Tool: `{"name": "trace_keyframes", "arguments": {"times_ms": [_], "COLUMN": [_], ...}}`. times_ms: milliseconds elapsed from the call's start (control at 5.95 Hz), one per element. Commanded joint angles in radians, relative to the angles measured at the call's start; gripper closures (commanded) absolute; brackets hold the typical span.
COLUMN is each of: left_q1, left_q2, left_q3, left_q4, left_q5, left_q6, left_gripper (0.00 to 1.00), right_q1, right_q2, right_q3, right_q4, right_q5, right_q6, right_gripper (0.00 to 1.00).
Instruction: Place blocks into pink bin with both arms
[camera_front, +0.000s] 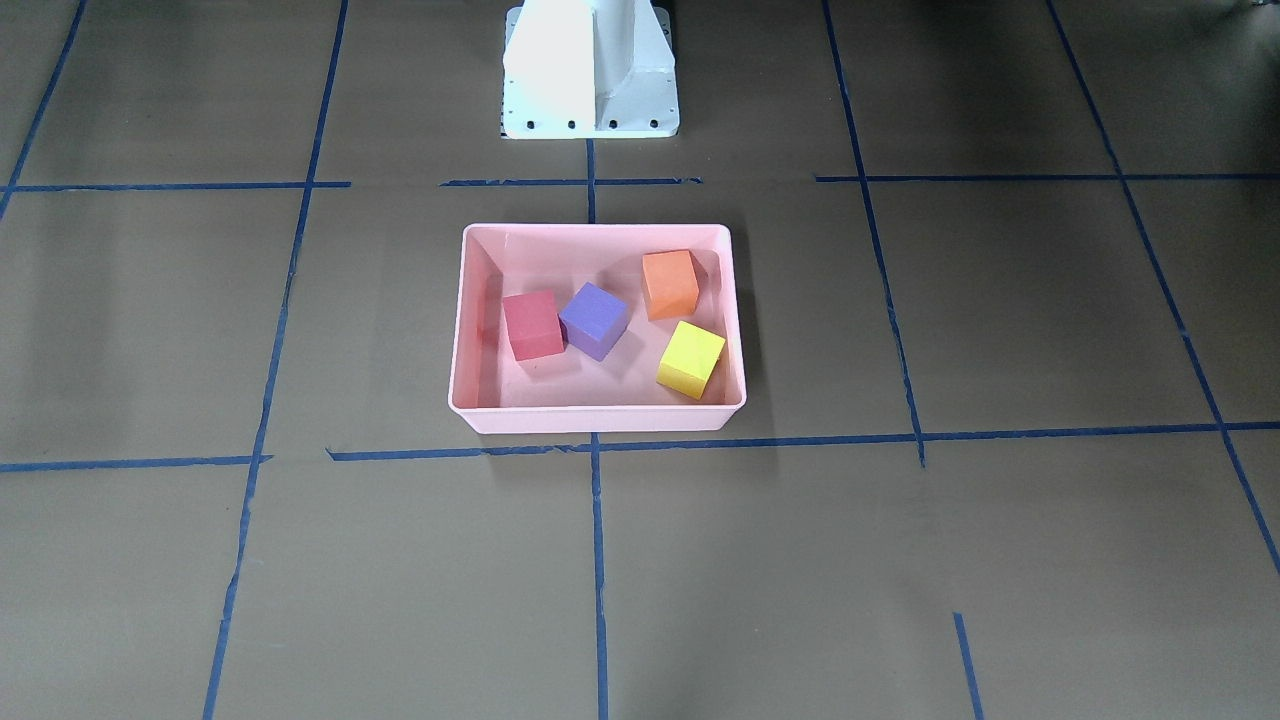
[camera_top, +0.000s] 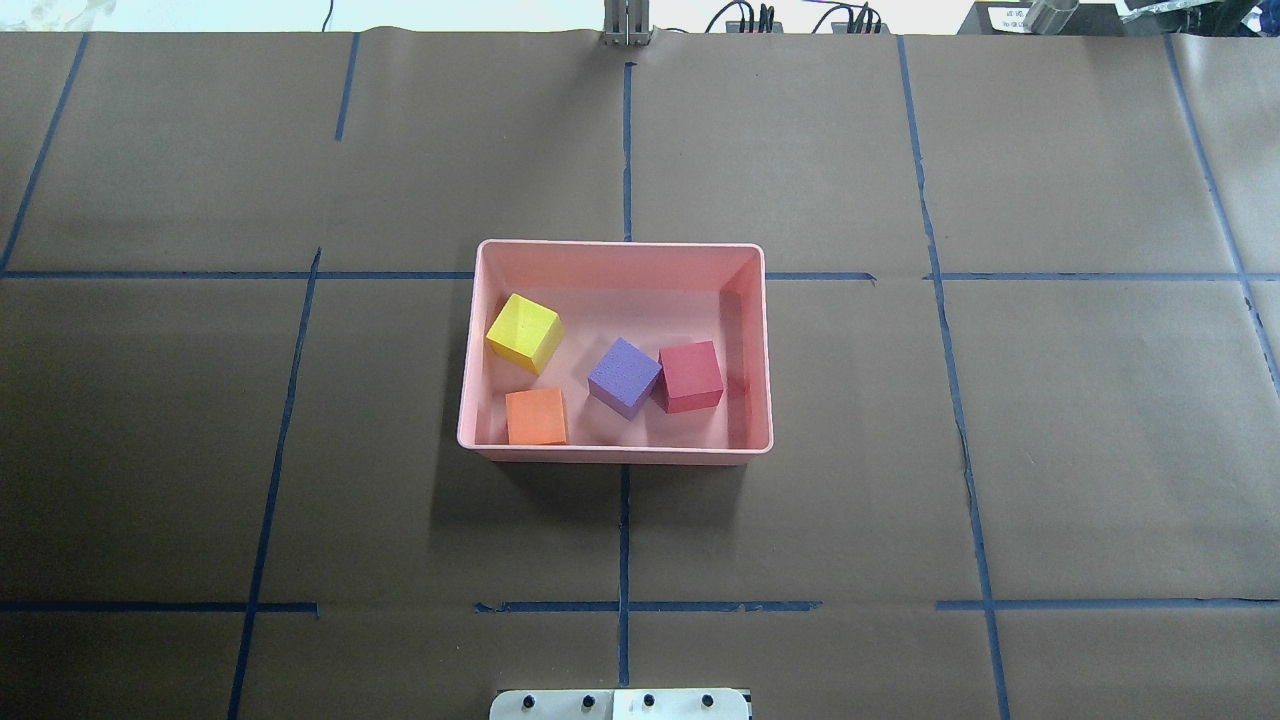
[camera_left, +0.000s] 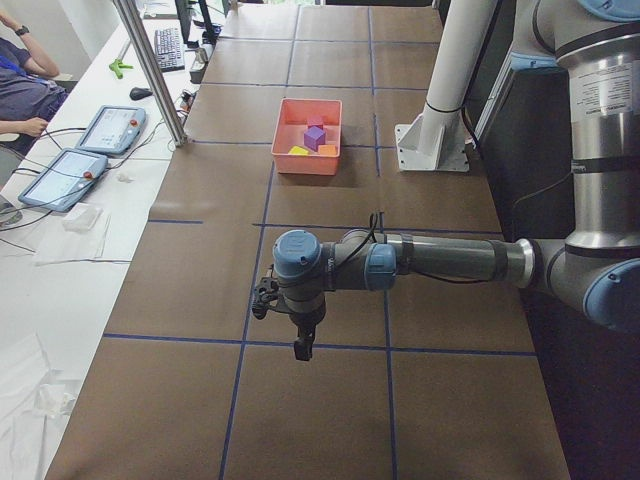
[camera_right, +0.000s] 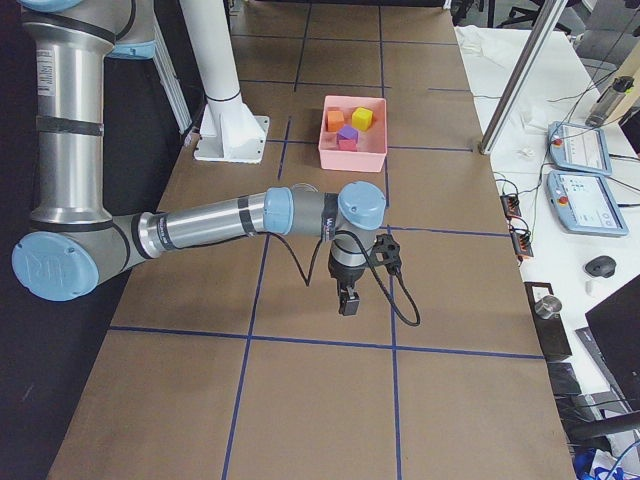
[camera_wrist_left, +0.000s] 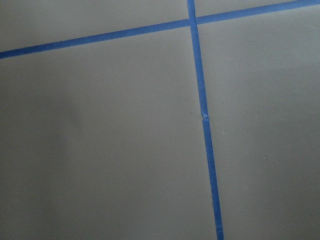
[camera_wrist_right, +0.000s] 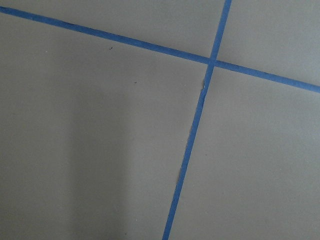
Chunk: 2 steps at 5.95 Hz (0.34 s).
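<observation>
The pink bin (camera_top: 480, 345) stands at the table's middle and also shows in the front view (camera_front: 738, 330). All four blocks lie inside it: yellow-green (camera_top: 524, 333), orange (camera_top: 536, 416), purple (camera_top: 624, 376) and red (camera_top: 690, 376). The purple and red blocks touch. My left gripper (camera_left: 302, 350) shows only in the exterior left view, far from the bin over bare table; I cannot tell if it is open or shut. My right gripper (camera_right: 346, 300) shows only in the exterior right view, also far from the bin; its state I cannot tell. Both wrist views show only brown paper and blue tape.
The white base pedestal (camera_front: 590, 70) stands behind the bin. Blue tape lines grid the brown table cover. A metal post (camera_left: 150, 70), control tablets (camera_left: 105, 130) and an operator (camera_left: 20, 85) are on the side bench beyond the table's far edge.
</observation>
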<state>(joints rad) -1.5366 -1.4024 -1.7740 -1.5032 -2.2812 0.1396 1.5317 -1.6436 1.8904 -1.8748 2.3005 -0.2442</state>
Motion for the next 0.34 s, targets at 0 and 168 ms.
{"name": "trace_keyframes", "arguments": {"times_ms": [0, 168], "left_q1": [0.001, 0.001], "left_q2": [0.000, 0.000], "left_q3": [-0.001, -0.001], "left_q4": [0.000, 0.000], "left_q5": [-0.003, -0.003], "left_q6": [0.000, 0.000], "left_gripper": [0.00, 0.00], "right_q1": [-0.001, -0.008], "right_q2": [0.002, 0.002], "right_q3": [0.003, 0.003], "right_q4": [0.000, 0.000], "right_q5": [0.016, 0.016], "right_q6": [0.003, 0.005], "right_gripper": [0.00, 0.00]}}
